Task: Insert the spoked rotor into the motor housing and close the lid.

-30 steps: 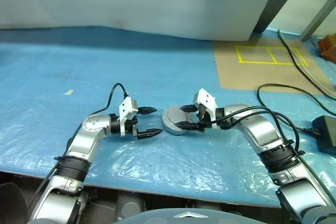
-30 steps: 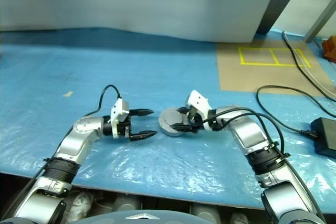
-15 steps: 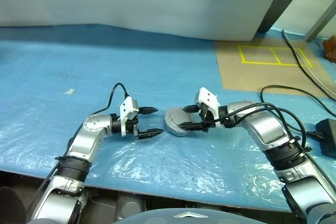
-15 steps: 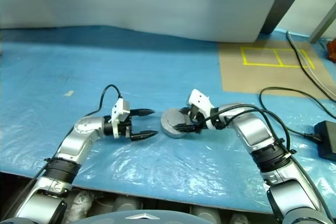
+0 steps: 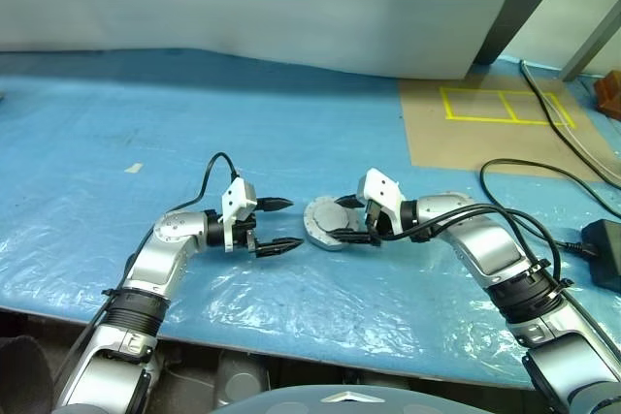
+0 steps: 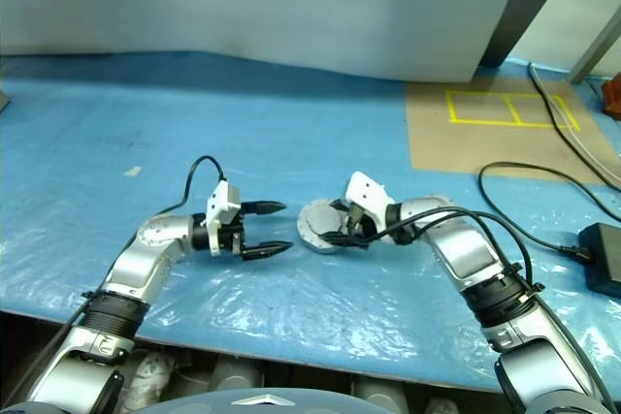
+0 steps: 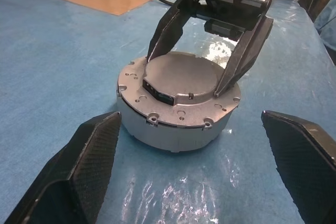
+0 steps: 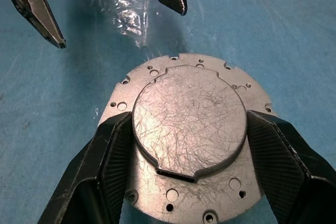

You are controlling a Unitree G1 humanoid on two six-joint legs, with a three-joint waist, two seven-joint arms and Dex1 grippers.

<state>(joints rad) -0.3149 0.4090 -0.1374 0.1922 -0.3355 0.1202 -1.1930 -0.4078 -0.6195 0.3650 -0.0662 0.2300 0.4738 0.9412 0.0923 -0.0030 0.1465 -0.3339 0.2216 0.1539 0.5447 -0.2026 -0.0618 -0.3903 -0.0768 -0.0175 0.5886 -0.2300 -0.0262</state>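
honestly not much has changed in the last second. the lid (image 8: 189,119) is sitting smooth grey face up on top of the motor housing (image 7: 168,129), and the whole stack rests flat on the blue plastic sheet (image 5: 291,123), right between my two hands, same spot as before. the view drifted a bit, but that's my head moving, not the parts. my right pincer (image 5: 338,218) hasn't let go: its two fingers still straddle the raised round centre of the lid, one on each side and pressed up against its edge, so i'd call that a grip on the lid. my left pincer (image 5: 289,225) is spread most of the way and holding nothing, still parked just beside the housing and pointing at its side wall. can't see the spoked rotor anywhere, so my guess is it's already inside under the lid. to me this reads as the last bit of the job: lid is on, i'm probably just seating or checking it, and no change suggests it's settled.
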